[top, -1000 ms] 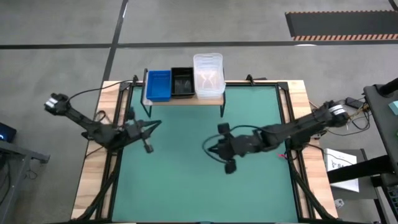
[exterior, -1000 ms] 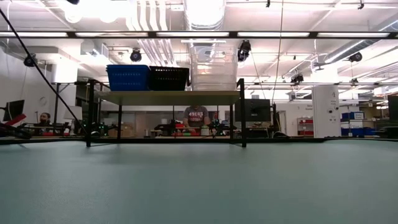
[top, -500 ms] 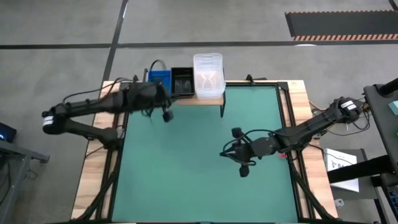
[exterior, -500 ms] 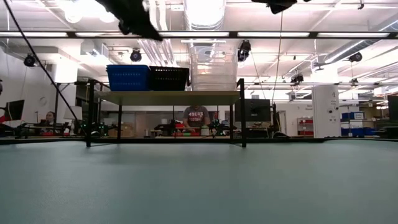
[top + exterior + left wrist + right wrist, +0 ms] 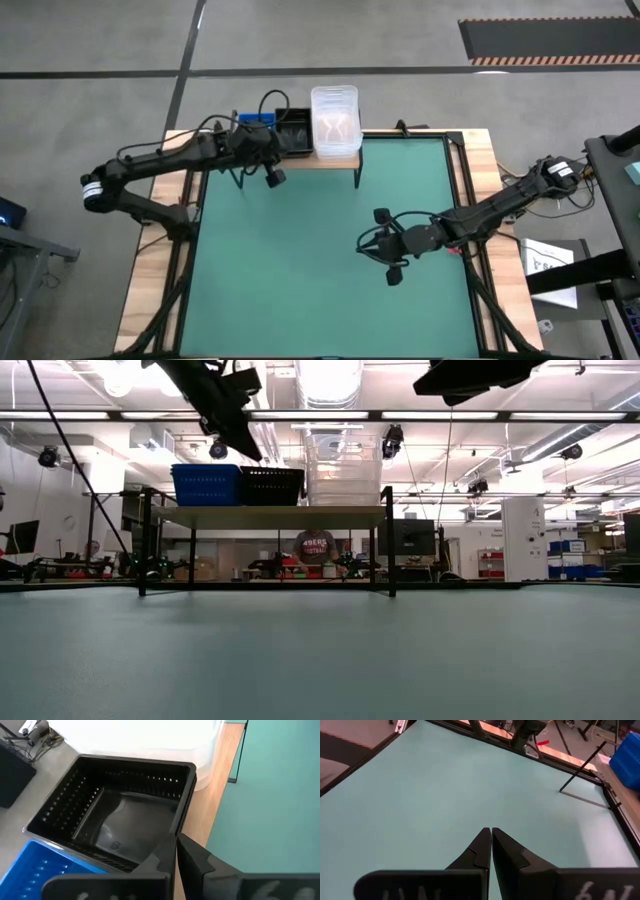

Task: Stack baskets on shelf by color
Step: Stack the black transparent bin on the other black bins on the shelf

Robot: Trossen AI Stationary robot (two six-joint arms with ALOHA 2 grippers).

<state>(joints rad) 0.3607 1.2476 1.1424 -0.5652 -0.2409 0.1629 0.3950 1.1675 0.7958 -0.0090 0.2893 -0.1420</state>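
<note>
On the shelf (image 5: 265,516) stand blue basket (image 5: 205,484), black basket (image 5: 115,820) and clear basket (image 5: 335,120) — the high view hides part of the blue one under the left gripper (image 5: 176,851), jaws together. Right gripper (image 5: 491,847) hangs over the tabletop (image 5: 300,260) — jaws together.

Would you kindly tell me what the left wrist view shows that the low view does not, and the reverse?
Only the left wrist view shows the black basket's empty inside and the left tool, shut, at its near corner. Only the low view shows the clear baskets standing tallest and a person in the room beyond. Both show the blue basket, the black one and the clear ones side by side on the shelf.
</note>
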